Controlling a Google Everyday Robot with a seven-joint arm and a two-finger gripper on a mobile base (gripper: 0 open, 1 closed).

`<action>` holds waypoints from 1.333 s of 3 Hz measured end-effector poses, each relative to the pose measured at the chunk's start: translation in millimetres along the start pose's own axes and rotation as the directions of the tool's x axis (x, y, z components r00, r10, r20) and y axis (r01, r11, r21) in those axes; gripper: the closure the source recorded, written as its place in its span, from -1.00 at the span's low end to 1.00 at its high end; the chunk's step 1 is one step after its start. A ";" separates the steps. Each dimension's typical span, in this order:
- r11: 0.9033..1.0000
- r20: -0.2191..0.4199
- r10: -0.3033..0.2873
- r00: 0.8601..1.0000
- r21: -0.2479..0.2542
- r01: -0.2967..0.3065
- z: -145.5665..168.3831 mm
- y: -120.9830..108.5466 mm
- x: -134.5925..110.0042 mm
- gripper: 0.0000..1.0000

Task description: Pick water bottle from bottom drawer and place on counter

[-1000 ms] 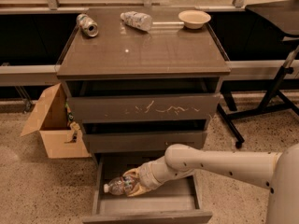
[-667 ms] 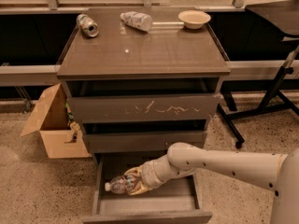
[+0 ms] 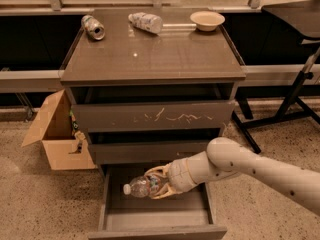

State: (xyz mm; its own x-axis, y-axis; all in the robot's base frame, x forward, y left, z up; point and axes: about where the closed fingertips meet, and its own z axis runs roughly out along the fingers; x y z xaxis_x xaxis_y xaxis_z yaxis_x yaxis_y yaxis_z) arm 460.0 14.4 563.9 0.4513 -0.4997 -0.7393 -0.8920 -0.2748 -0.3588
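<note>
The water bottle (image 3: 138,187), clear with a white cap pointing left, lies on its side in the open bottom drawer (image 3: 156,232). My gripper (image 3: 159,184) reaches in from the right, and its pale fingers (image 3: 161,172) are closed around the bottle's body. The bottle seems slightly raised off the drawer floor. My arm (image 3: 250,166) crosses the drawer's right side. The counter (image 3: 150,59) is the glossy dark top of the cabinet, above the two upper drawers.
On the counter are a silver-green can (image 3: 93,27) at the back left, a fatter labelled bottle (image 3: 146,21) lying at the back middle, and a tan bowl (image 3: 207,20) at the back right. An open cardboard box (image 3: 55,134) stands left of the cabinet. A black stand (image 3: 295,94) is at the right.
The gripper and the bottle have moved a little up and to the right inside the drawer. The things on the counter have not moved.
</note>
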 end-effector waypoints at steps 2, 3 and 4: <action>0.994 -0.077 -0.105 0.992 0.013 0.106 -76.0 -5.6 -62.0 1.00; 0.991 -0.104 -0.118 0.988 0.052 0.124 -106.1 -12.0 -73.0 1.00; 0.986 -0.179 -0.122 0.976 0.093 0.141 -167.8 -28.4 -93.1 1.00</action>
State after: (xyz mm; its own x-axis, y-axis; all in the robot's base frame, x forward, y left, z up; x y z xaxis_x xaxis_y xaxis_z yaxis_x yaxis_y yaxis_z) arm 447.3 -69.1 738.5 0.5541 -0.6011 -0.5759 -0.8179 -0.2645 -0.5109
